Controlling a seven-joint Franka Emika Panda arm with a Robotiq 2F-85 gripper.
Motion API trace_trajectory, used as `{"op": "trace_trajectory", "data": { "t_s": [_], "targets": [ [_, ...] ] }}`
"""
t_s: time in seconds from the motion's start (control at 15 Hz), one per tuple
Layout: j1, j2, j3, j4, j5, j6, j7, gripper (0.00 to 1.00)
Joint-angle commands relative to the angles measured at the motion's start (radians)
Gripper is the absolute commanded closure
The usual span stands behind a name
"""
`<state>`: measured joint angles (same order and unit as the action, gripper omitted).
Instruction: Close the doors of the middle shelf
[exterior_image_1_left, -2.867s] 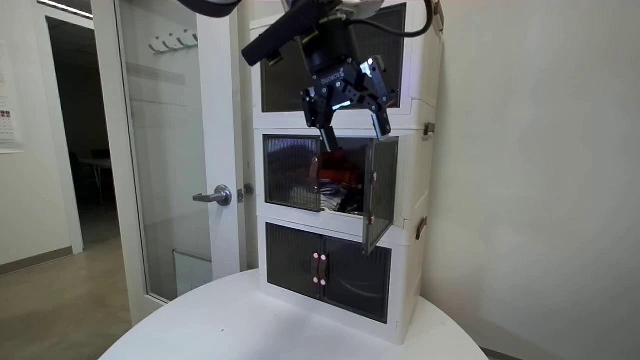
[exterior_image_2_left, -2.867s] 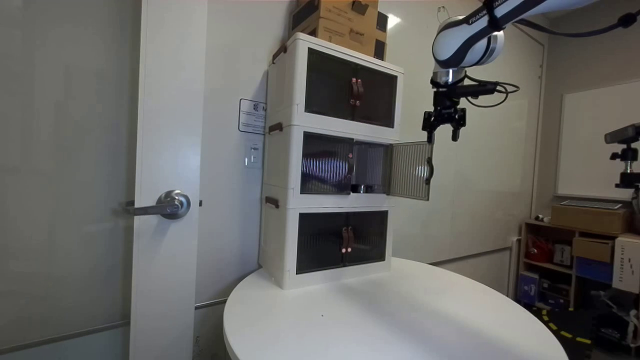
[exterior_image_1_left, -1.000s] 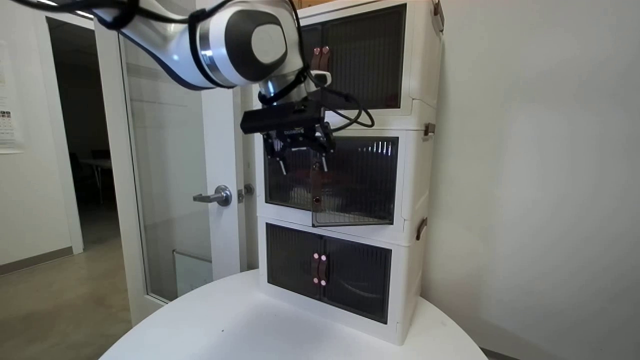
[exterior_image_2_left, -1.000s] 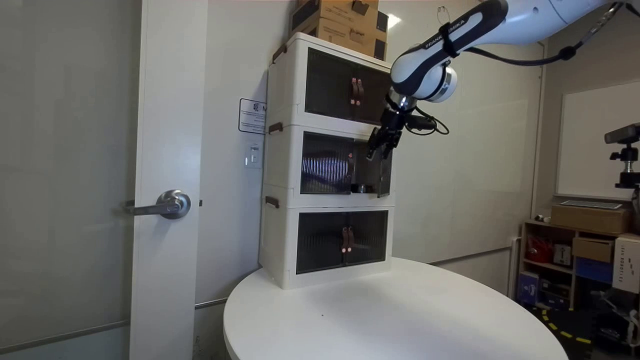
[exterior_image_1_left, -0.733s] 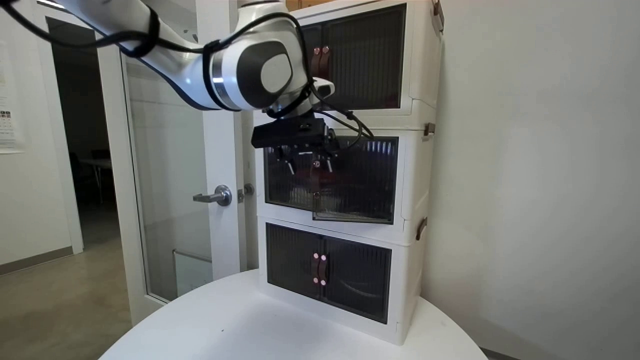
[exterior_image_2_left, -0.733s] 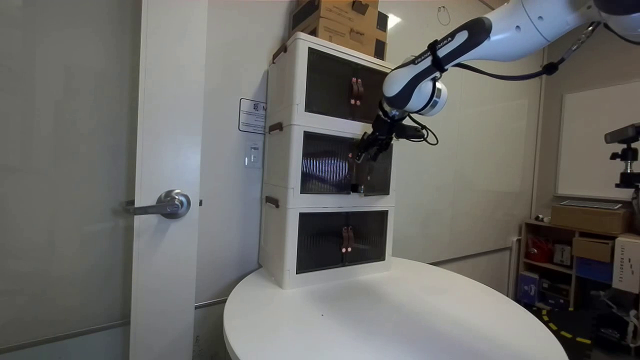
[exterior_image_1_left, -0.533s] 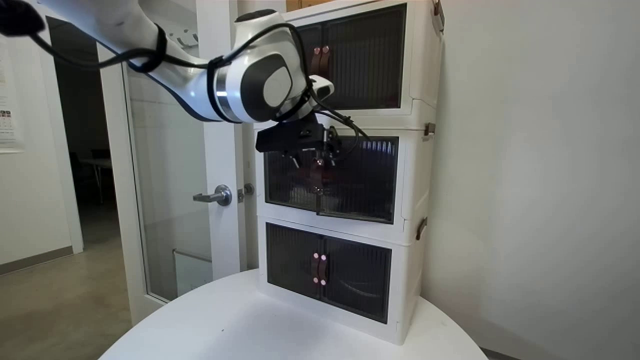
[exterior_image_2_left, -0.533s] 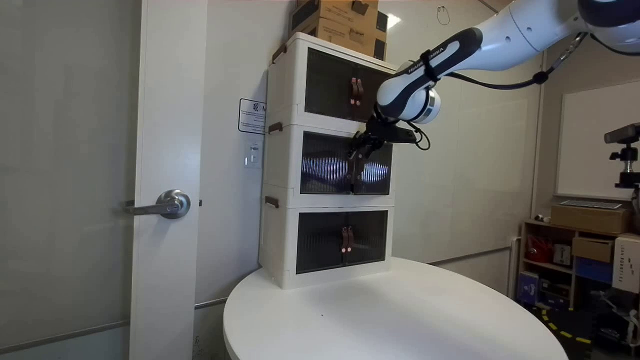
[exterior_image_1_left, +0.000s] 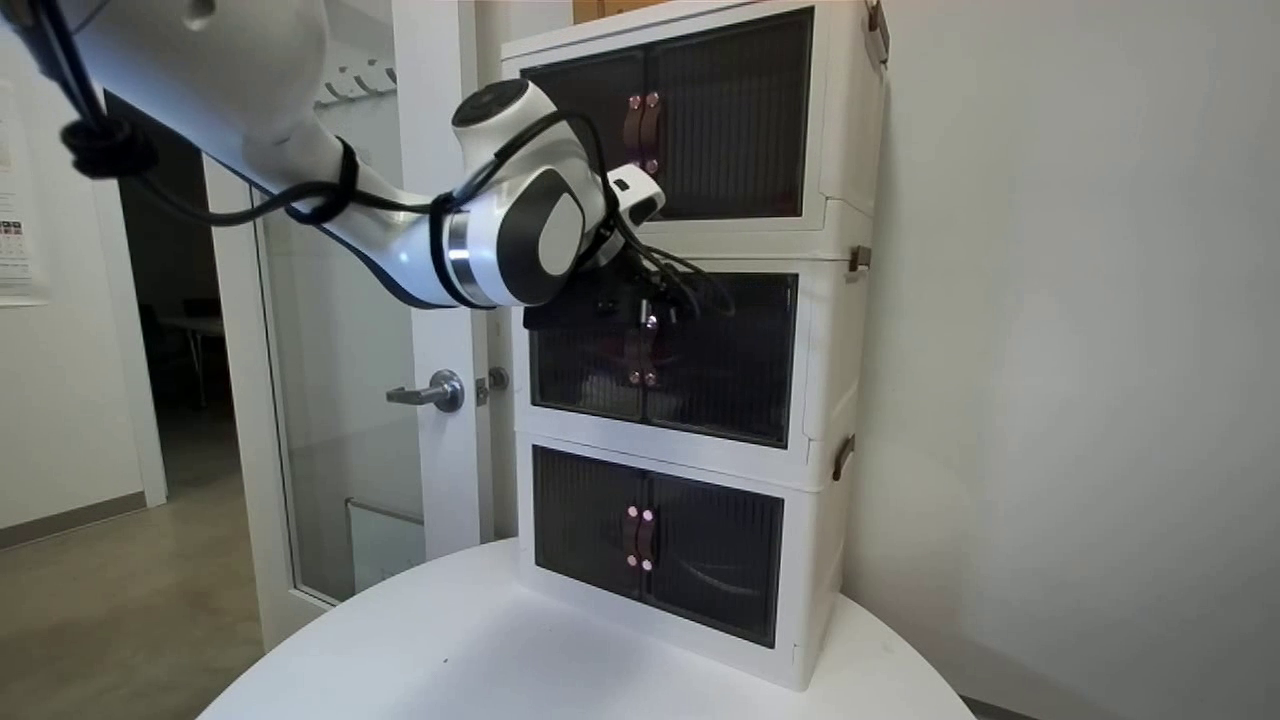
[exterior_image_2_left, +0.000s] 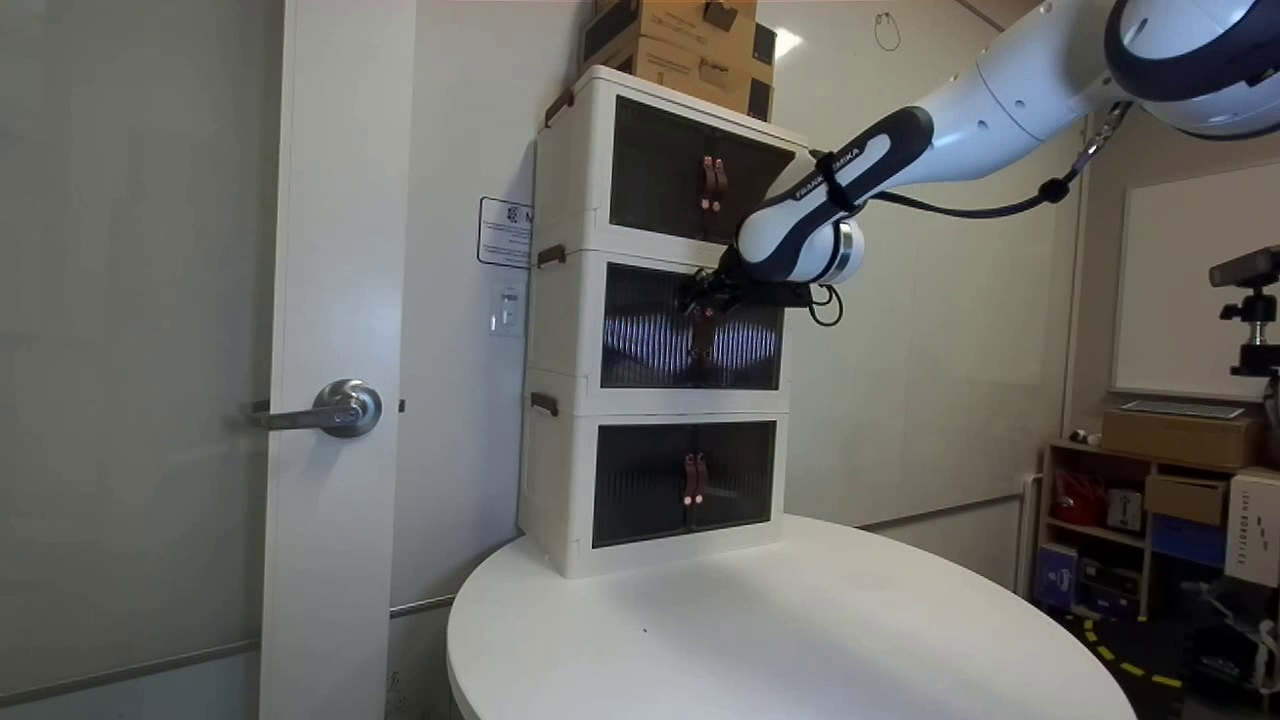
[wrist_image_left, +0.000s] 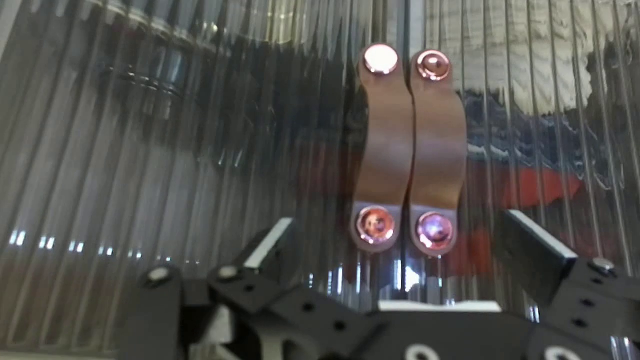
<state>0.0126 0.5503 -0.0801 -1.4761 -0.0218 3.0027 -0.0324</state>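
The middle shelf (exterior_image_1_left: 640, 438) of the white three-tier cabinet (exterior_image_1_left: 845, 345) has both ribbed, see-through doors (exterior_image_2_left: 652, 345) closed: in an exterior view its left-hand door (exterior_image_1_left: 585, 370) and right-hand door (exterior_image_1_left: 725, 375) lie flush with the frame (exterior_image_1_left: 812, 350), meeting at the centre. Two brown strap handles (wrist_image_left: 436, 145) hang side by side there, each fastened with a pair of coppery studs (wrist_image_left: 376, 225). Just in front of the doors, the black Robotiq gripper (wrist_image_left: 398, 218) has its fingers (wrist_image_left: 282, 250) spread well apart, one to either side of the handles as the wrist view shows them (whether the tips touch the doors, I cannot tell). The white Franka arm (exterior_image_2_left: 960, 150) slopes down to it. Blurred red material (wrist_image_left: 542, 187) shows through the doors. The lower-shelf doors (exterior_image_1_left: 715, 555) are closed too, and cardboard boxes (exterior_image_2_left: 690, 65) sit on top of the cabinet, which stands on a round white table (exterior_image_2_left: 760, 650).
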Motion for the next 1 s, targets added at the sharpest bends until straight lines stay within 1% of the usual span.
{"op": "trace_trajectory", "data": {
  "t_s": [0.0, 0.2, 0.27, 0.33, 0.53, 0.6, 0.67, 0.8, 0.87, 0.93],
  "targets": [
    [0.067, 0.055, -0.1, 0.057, -0.011, 0.065, 0.109, 0.0],
    [0.127, 0.03, -0.175, 0.004, -0.019, 0.078, 0.162, 0.0],
    [0.145, 0.01, -0.194, -0.022, -0.018, 0.056, 0.172, 0.0],
    [0.152, -0.011, -0.196, -0.044, -0.014, 0.024, 0.167, 0.0],
    [0.15, -0.155, -0.153, -0.169, -0.008, -0.159, 0.107, 0.0],
    [0.155, -0.191, -0.156, -0.191, -0.009, -0.227, 0.106, 0.0],
    [0.13, -0.249, -0.121, -0.228, -0.048, -0.306, 0.128, 0.0],
    [0.105, -0.341, -0.074, -0.272, -0.043, -0.463, 0.112, 0.0],
    [0.13, -0.376, -0.093, -0.287, 0.004, -0.538, 0.078, 0.0],
    [0.078, -0.418, -0.028, -0.298, 0.001, -0.619, 0.077, 0.0]
  ]
}}
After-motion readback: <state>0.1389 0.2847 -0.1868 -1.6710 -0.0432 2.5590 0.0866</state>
